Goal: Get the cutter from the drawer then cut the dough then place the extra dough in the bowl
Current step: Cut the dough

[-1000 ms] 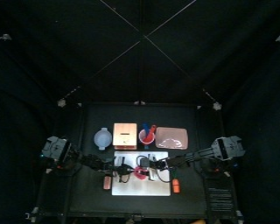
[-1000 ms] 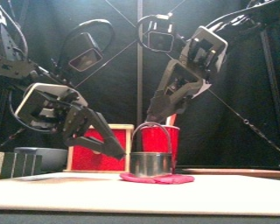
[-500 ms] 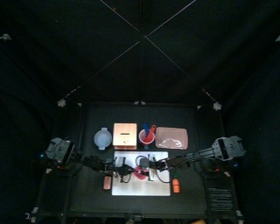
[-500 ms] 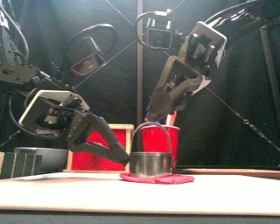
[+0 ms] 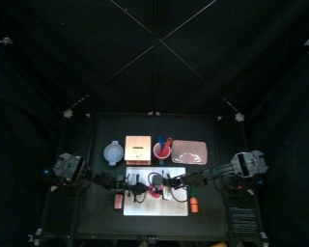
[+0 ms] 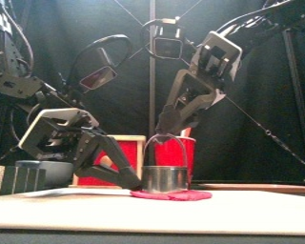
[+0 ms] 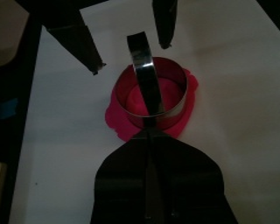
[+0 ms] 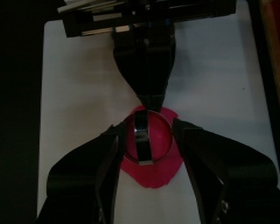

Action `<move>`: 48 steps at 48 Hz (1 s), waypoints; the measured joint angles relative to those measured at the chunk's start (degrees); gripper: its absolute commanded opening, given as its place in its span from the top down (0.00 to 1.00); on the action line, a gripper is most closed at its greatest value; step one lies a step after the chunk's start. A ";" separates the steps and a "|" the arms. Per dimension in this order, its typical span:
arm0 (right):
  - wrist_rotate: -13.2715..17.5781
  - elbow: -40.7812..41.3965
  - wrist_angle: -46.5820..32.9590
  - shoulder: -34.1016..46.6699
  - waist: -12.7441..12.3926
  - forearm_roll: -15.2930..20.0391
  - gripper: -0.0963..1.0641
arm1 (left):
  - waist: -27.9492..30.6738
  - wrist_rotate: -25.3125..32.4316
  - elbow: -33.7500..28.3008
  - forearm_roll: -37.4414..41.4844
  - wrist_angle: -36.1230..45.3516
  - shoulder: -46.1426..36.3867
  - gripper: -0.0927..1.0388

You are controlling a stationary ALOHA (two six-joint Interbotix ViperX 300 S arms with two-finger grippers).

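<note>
- Since the cutter (image 6: 166, 177) stands on the dough (image 6: 171, 194), on the white cutting board (image 7: 60, 149) near the table's front, the fetch-from-drawer step looks done. The cut looks under way or just made (can't tell if it went right through).
- Pink dough shows outside the cutter's wall on several sides, flat on the board. The extra is not lifted yet, so moving it to the bowl is what's left.
- Left gripper (image 7: 149, 149): jaws pressed together, holding nothing, tip low by the cutter's wall and the dough rim (contact unclear).
- Right gripper (image 8: 149, 131): jaws spread, one either side of the upright wire handle (image 7: 137, 61), not clamped on it.
- Back row behind the board, left to right in the top view: blue-grey bowl (image 5: 107, 151), wooden box (image 5: 139, 150) with its red drawer front (image 6: 98, 164), red cup (image 5: 161, 149), pink tray (image 5: 192, 151).
- In the way: the cutter sits on the dough and must come off first, and both grippers crowd the same spot. The box stands just beside the bowl, though the route there looks open.
</note>
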 measured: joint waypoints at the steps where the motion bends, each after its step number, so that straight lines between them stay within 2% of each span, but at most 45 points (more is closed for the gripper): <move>1: 0.00 0.09 0.18 0.00 0.00 0.00 0.21 | 0.00 0.00 -0.09 0.00 0.00 0.00 0.52; 17: 0.00 -0.62 1.05 1.32 0.18 0.70 0.24 | 0.00 0.00 -0.09 -0.44 0.09 0.00 0.52; 36: -0.26 -1.32 1.85 1.76 0.62 1.49 0.51 | -0.09 0.00 0.09 -0.88 0.09 0.09 0.52; 48: -0.26 -3.16 5.89 1.67 0.97 1.23 0.56 | -0.09 0.00 0.18 -0.88 0.00 0.09 0.52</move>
